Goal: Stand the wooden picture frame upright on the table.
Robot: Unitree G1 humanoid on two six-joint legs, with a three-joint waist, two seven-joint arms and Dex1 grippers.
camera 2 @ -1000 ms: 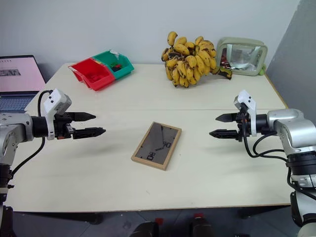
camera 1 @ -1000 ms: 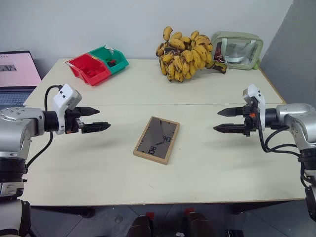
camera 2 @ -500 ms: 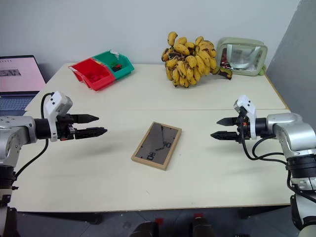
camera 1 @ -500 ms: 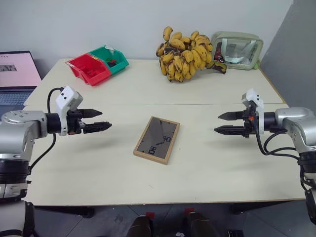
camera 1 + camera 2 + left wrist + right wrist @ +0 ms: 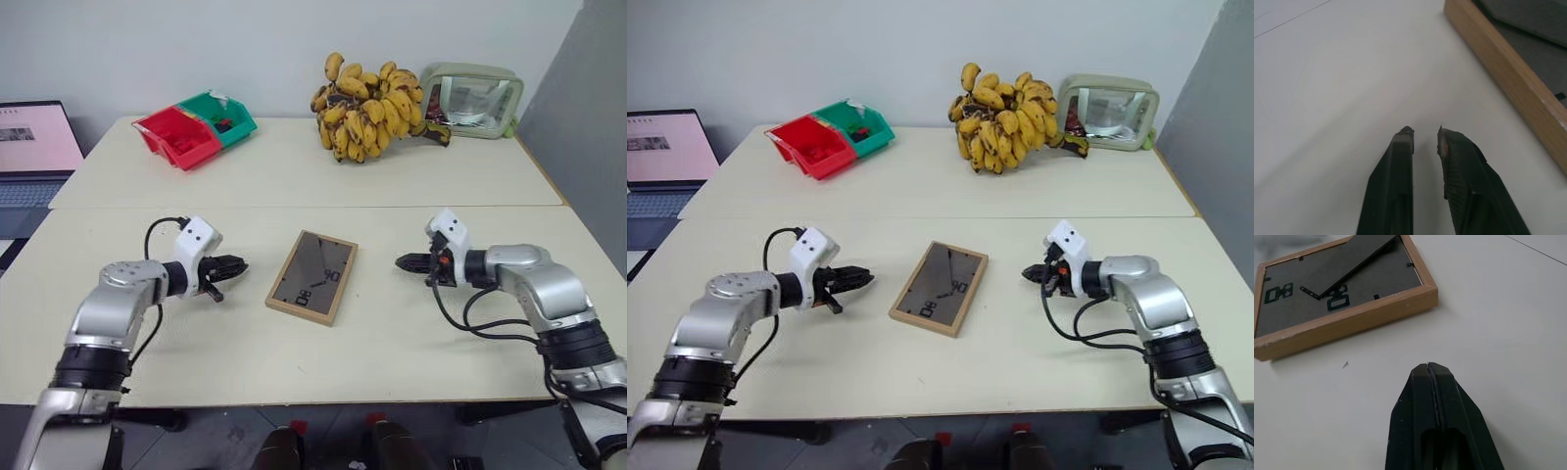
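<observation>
The light is bright and even over my desk (image 5: 411,181). Shadows are soft and small. The shiny face of the green case (image 5: 472,100) shows glare. Up close, my left tool (image 5: 1425,132) looks a bit blurry.

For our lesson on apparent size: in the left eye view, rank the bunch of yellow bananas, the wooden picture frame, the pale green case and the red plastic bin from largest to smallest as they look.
1. Bunch of yellow bananas
2. Wooden picture frame
3. Pale green case
4. Red plastic bin
The frame lies nearer the camera, so its place is unsure.
</observation>
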